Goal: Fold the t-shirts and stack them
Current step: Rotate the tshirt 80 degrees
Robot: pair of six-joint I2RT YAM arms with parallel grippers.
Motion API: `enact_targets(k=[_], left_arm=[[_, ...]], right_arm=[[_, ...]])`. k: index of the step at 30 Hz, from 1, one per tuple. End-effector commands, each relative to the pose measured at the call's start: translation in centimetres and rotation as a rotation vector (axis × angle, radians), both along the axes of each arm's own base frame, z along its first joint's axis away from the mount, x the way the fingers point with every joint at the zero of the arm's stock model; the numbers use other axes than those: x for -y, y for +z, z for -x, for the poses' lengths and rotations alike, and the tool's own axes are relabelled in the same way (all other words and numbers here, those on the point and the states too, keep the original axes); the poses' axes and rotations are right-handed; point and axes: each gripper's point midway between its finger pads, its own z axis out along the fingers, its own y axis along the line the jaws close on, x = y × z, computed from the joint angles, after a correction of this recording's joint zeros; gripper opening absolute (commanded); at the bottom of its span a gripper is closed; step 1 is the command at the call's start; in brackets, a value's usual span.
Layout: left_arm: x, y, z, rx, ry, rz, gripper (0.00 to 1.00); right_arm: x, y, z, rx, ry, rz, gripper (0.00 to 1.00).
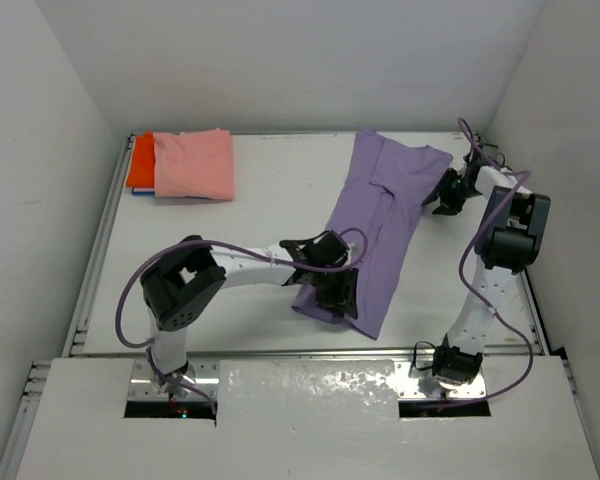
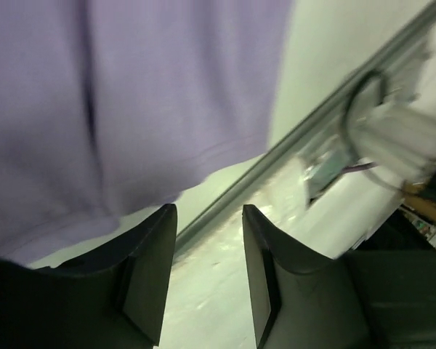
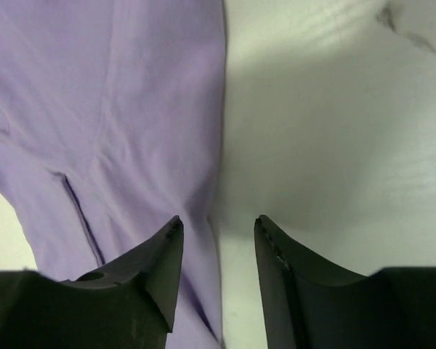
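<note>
A purple t-shirt (image 1: pixel 375 215) lies folded lengthwise on the white table, running from the far right toward the near middle. My left gripper (image 1: pixel 338 292) hovers over its near hem, open and empty; in the left wrist view the gripper (image 2: pixel 209 212) is just past the hem (image 2: pixel 131 131). My right gripper (image 1: pixel 442 195) is open at the shirt's far right edge; in the right wrist view the gripper (image 3: pixel 218 225) straddles the shirt's edge (image 3: pixel 131 109). A folded pink shirt (image 1: pixel 193 164) lies on an orange one (image 1: pixel 140 160) at the far left.
The table's metal front rail (image 2: pixel 312 123) and the right arm's white base (image 1: pixel 460 355) stand close to the shirt's near end. Grey walls enclose the table on three sides.
</note>
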Motion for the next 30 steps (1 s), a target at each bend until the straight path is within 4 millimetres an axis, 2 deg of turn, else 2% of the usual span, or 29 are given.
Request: enact_targets(k=[1, 2, 3, 4, 5, 6, 7, 8, 9, 10, 11, 12, 13, 14, 15, 16, 17, 18, 21, 25, 30], left_arm=[[2.8, 6.1, -2.9, 0.089, 0.024, 0.130, 0.40], [2.9, 7.9, -4.3, 0.106, 0.038, 0.150, 0.41], [2.7, 8.6, -5.0, 0.121, 0.035, 0.154, 0.41], [1.9, 9.3, -6.7, 0.133, 0.063, 0.155, 0.43], [1.4, 10.4, -7.5, 0.140, 0.071, 0.155, 0.43], [0.6, 10.7, -8.4, 0.161, 0.072, 0.149, 0.44], [-1.0, 11.2, -10.3, 0.178, 0.111, 0.145, 0.45], [-2.5, 10.6, -11.1, 0.186, 0.131, 0.106, 0.46], [-3.9, 10.2, -11.9, 0.218, 0.128, 0.079, 0.46], [-6.0, 10.0, -13.4, 0.233, 0.166, 0.051, 0.47], [-7.6, 8.7, -13.3, 0.217, 0.170, 0.003, 0.48], [-9.2, 8.1, -14.0, 0.237, 0.158, -0.027, 0.48], [-10.1, 7.5, -14.0, 0.237, 0.156, -0.057, 0.48], [-11.3, 6.2, -13.4, 0.223, 0.153, -0.106, 0.48], [-12.0, 5.8, -13.3, 0.235, 0.141, -0.119, 0.48], [-12.6, 6.0, -13.4, 0.253, 0.155, -0.113, 0.49], [-13.2, 5.0, -12.6, 0.234, 0.153, -0.122, 0.50], [-13.7, 4.8, -12.5, 0.230, 0.164, -0.116, 0.51], [-14.1, 3.6, -10.6, 0.182, 0.153, -0.082, 0.52], [-14.6, 2.8, -9.3, 0.172, 0.150, -0.068, 0.52], [-14.8, 2.1, -8.3, 0.149, 0.162, -0.054, 0.52]], right_arm=[[-0.5, 3.9, 0.4, 0.041, 0.021, 0.027, 0.44], [-1.1, 4.2, 2.0, -0.001, 0.011, 0.010, 0.45], [-1.7, 4.3, 2.8, -0.010, 0.010, -0.001, 0.46], [-2.3, 4.4, 3.8, -0.025, -0.002, -0.014, 0.46], [-3.4, 2.9, 6.0, -0.068, -0.002, -0.017, 0.47], [-4.0, 4.6, 6.5, -0.024, 0.001, -0.015, 0.47], [-4.9, 4.6, 7.5, -0.024, 0.004, -0.025, 0.47], [-5.6, 3.6, 9.5, -0.059, 0.007, -0.024, 0.47], [-6.7, 4.9, 10.1, -0.024, 0.032, -0.011, 0.46], [-7.4, 5.0, 11.0, -0.023, 0.037, -0.014, 0.46], [-8.7, 4.1, 13.0, -0.058, 0.058, -0.028, 0.46], [-9.1, 5.3, 13.7, -0.026, 0.061, -0.026, 0.46], [-9.6, 5.4, 14.6, -0.028, 0.051, -0.039, 0.46], [-10.6, 4.4, 16.7, -0.057, 0.061, -0.060, 0.46], [-11.0, 4.6, 17.6, -0.051, 0.062, -0.068, 0.46], [-11.3, 4.8, 19.5, -0.055, 0.054, -0.072, 0.46], [-11.6, 4.8, 20.5, -0.055, 0.055, -0.068, 0.46], [-12.0, 4.9, 21.3, -0.047, 0.055, -0.080, 0.46], [-13.1, 3.8, 25.7, -0.082, 0.104, -0.061, 0.48], [-15.0, 2.3, 28.7, -0.101, 0.154, -0.077, 0.49], [-15.7, 1.7, 29.8, -0.081, 0.147, -0.054, 0.50]])
